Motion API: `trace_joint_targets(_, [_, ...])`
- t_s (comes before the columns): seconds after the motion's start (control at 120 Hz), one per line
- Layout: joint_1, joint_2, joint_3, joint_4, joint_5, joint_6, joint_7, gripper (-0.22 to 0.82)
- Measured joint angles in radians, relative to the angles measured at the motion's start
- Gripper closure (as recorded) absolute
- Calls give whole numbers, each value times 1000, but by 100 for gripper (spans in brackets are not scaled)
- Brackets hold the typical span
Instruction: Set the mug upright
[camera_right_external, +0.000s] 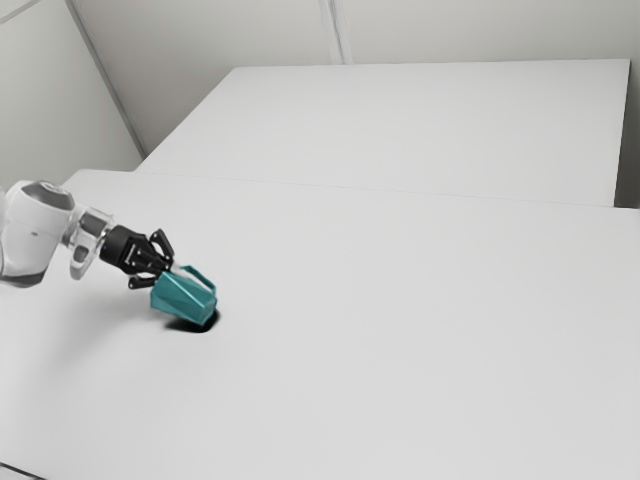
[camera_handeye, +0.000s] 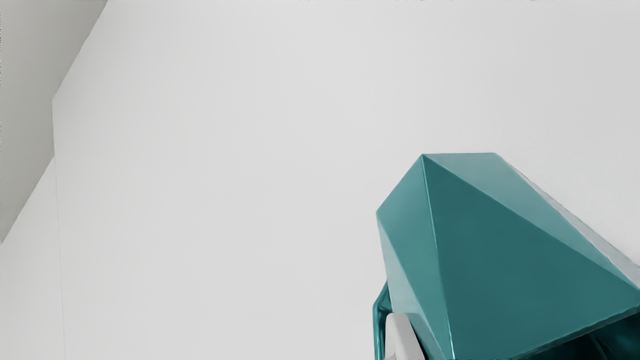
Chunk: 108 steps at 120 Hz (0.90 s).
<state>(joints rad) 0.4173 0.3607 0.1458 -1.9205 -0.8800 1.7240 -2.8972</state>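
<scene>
The teal faceted mug (camera_right_external: 184, 296) is tilted in the exterior view, with its base low toward that view's right, close above its dark shadow, and its handle (camera_right_external: 203, 278) on the upper side. My gripper (camera_right_external: 172, 274) is at the mug's upper left end, shut on the mug, which stays tilted on it. In the wrist view the mug (camera_handeye: 505, 260) shows its faceted side and part of its dark mouth. One light grey fingertip (camera_handeye: 400, 336) of the gripper lies between the handle (camera_handeye: 378, 320) and the body; the other finger is hidden by the mug.
A wide white table (camera_right_external: 400, 330) spreads under the mug, with a second pale surface (camera_right_external: 410, 130) behind it. Grey walls (camera_right_external: 220, 30) stand at the back. A thin dark line (camera_right_external: 22, 471) crosses the exterior view's lower left corner.
</scene>
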Motion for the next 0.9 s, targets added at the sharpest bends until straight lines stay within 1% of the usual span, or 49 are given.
trace_joint_targets(0.092, [-8, -36, -8, -5, 6, 4, 0, 79])
trace_joint_targets(0.175, [-57, -80, -12, -7, 38, 27, 0, 79])
trace_joint_targets(0.25, [-80, -103, -61, 0, 96, 64, 0, 79])
trace_joint_targets(0.333, [-123, -120, -85, 10, 193, 114, 0, 79])
trace_joint_targets(0.417, [-143, -128, -123, 17, 321, 170, 0, 79])
trace_joint_targets(0.483, [-170, -129, -142, 24, 426, 209, 0, 79])
trace_joint_targets(0.692, [-316, -122, -149, 70, 743, 275, 0, 79])
trace_joint_targets(0.783, [-351, -115, -150, 74, 840, 302, 0, 79])
trace_joint_targets(0.9, [-370, -102, -149, 73, 920, 357, 0, 79])
